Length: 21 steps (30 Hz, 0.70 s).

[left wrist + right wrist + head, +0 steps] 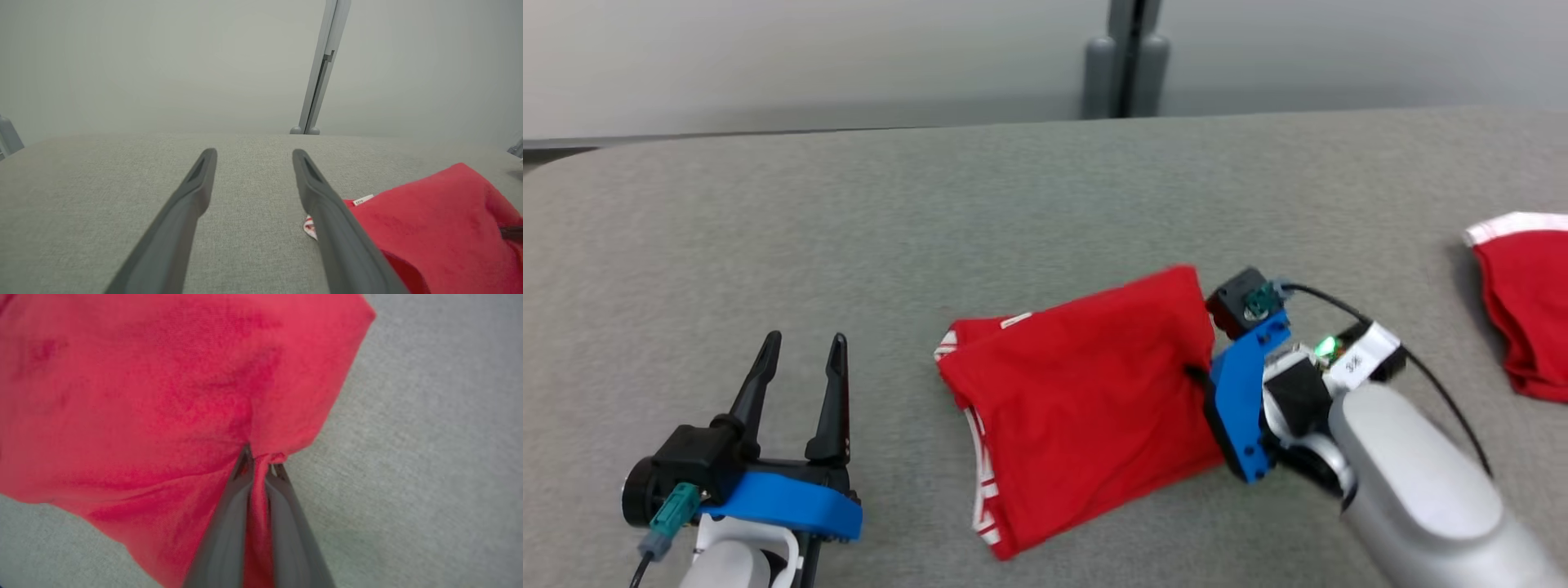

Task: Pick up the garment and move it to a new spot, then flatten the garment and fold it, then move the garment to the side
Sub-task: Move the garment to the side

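Note:
A folded red garment (pixel 1086 400) with white trim lies in the middle of the grey table. My right gripper (pixel 1196 374) reaches in from the right and is shut on the garment's right edge. In the right wrist view the two fingers pinch a bunched ridge of red cloth (pixel 261 465) between them. My left gripper (pixel 803 339) rests open at the lower left, well clear of the garment. In the left wrist view its fingers (pixel 192 196) stand apart above bare table, with the garment (pixel 441 220) to their right.
A second red garment (pixel 1527 302) with a white band lies at the table's right edge. A grey post (pixel 1125 57) stands behind the table's far edge. The table (pixel 849 229) is a wide grey fabric surface.

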Tool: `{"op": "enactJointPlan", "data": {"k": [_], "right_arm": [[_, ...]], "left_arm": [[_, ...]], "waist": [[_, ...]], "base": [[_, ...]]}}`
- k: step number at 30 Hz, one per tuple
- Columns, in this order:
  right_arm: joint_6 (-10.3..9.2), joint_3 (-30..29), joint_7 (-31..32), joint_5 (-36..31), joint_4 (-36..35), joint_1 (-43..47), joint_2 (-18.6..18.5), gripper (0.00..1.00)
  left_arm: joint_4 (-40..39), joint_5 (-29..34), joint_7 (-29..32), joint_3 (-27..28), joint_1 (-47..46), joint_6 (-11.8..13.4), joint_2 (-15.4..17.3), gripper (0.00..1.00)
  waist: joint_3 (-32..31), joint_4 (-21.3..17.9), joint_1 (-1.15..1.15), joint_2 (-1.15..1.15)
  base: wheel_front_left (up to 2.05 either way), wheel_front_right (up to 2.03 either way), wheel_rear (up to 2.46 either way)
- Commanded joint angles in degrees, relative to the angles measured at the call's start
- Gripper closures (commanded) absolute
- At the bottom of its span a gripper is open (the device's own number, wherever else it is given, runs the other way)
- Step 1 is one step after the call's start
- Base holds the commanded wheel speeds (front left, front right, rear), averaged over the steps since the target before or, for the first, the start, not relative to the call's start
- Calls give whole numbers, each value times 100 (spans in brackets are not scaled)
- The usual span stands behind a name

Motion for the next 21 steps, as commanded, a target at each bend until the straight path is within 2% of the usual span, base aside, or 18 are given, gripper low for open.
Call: {"op": "enactJointPlan", "data": {"k": [1, 6, 10, 14, 21], "right_arm": [[0, 176, -41, 83, -129, -279, -213, 100], [-1, 1265, -77, 522, -611, -1139, -1152, 100], [0, 1788, -111, 792, -647, -1779, -1729, 100], [0, 2003, -322, 958, -390, -2215, -2027, 100], [0, 1718, -1113, 882, 506, -2755, -2223, 100]], "left_arm": [[-28, 48, -23, 41, -29, -1, 46, 0], [-123, 94, -23, 106, -42, 9, 73, 0], [-185, 109, -23, 143, -49, 7, 119, 0], [-215, 144, 27, 129, -107, -1, 222, 0], [-457, 254, 260, 56, -232, 45, 383, 0]], "waist": [[-54, -196, 0, 0], [-32, -807, 0, 0], [42, -1281, 0, 0], [177, -1654, 0, 0], [500, -1947, 0, 0]], "base": [[0, 0, 0], [0, 0, 0], [0, 0, 0], [0, 0, 0], [0, 0, 0]]}}
